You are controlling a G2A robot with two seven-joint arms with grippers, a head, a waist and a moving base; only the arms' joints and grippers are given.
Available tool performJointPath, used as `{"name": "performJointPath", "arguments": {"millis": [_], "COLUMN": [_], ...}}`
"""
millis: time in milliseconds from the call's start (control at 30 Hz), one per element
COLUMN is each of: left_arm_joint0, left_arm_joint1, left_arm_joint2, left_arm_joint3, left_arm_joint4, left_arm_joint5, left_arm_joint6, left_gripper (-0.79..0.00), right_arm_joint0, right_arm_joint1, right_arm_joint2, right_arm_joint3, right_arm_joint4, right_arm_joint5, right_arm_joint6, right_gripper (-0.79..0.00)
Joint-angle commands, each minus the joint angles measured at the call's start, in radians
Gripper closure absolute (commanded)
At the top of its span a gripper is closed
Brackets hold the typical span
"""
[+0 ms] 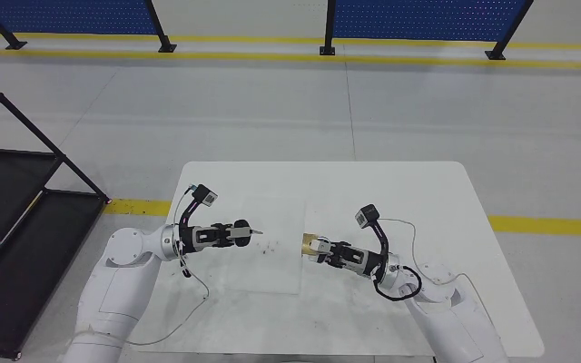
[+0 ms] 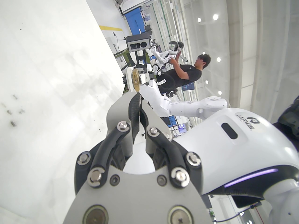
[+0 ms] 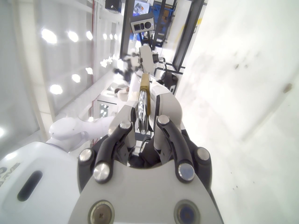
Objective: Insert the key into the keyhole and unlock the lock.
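Note:
Above the middle of the white table my two grippers face each other, a small gap between them. My left gripper is shut on a thin silver key whose tip points at the lock. My right gripper is shut on a brass padlock, the brass body toward the key. In the left wrist view my shut gripper lines up with the padlock's brass face; the key itself is hidden between the pads. In the right wrist view my gripper clamps the silver shackle, and the padlock body sticks out ahead.
A pale translucent mat lies on the table under the grippers. A black rack stands left of the table. Blue barriers line the far floor. A thin cable trails across the table's near left side.

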Motion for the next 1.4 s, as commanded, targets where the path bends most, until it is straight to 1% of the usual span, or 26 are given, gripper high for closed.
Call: {"name": "performJointPath", "arguments": {"millis": [0, 467, 500, 533, 567, 700, 933, 1200, 1367], "left_arm_joint0": [0.000, 0.000, 0.000, 0.000, 0.000, 0.015, 0.036, 0.042, 0.043], "left_arm_joint1": [0.000, 0.000, 0.000, 0.000, 0.000, -0.001, -0.002, -0.003, -0.001], "left_arm_joint2": [0.000, 0.000, 0.000, 0.000, 0.000, 0.022, 0.075, 0.116, 0.128], "left_arm_joint3": [0.000, 0.000, 0.000, 0.000, 0.000, -0.028, -0.069, -0.084, -0.089], "left_arm_joint4": [0.000, 0.000, 0.000, 0.000, 0.000, -0.003, 0.030, 0.028, 0.033], "left_arm_joint5": [0.000, 0.000, 0.000, 0.000, 0.000, 0.017, 0.014, 0.000, -0.005], "left_arm_joint6": [0.000, 0.000, 0.000, 0.000, 0.000, 0.035, 0.071, 0.114, 0.128], "left_gripper": [0.000, 0.000, -0.317, -0.317, 0.000, 0.000, 0.000, 0.000, 0.000], "right_arm_joint0": [0.000, 0.000, 0.000, 0.000, 0.000, 0.000, 0.000, 0.000, -0.010], "right_arm_joint1": [0.000, 0.000, 0.000, 0.000, 0.000, 0.000, 0.000, 0.000, 0.000], "right_arm_joint2": [0.000, 0.000, 0.000, 0.000, 0.000, 0.000, 0.000, 0.000, -0.005], "right_arm_joint3": [0.000, 0.000, 0.000, 0.000, 0.000, 0.000, 0.000, 0.000, -0.017], "right_arm_joint4": [0.000, 0.000, 0.000, 0.000, 0.000, 0.000, 0.000, 0.000, -0.019], "right_arm_joint5": [0.000, 0.000, 0.000, 0.000, 0.000, 0.000, 0.000, 0.000, 0.009], "right_arm_joint6": [0.000, 0.000, 0.000, 0.000, 0.000, 0.000, 0.000, 0.000, -0.040], "right_gripper": [0.000, 0.000, 0.000, 0.000, 0.000, 0.000, 0.000, 0.000, 0.000]}}
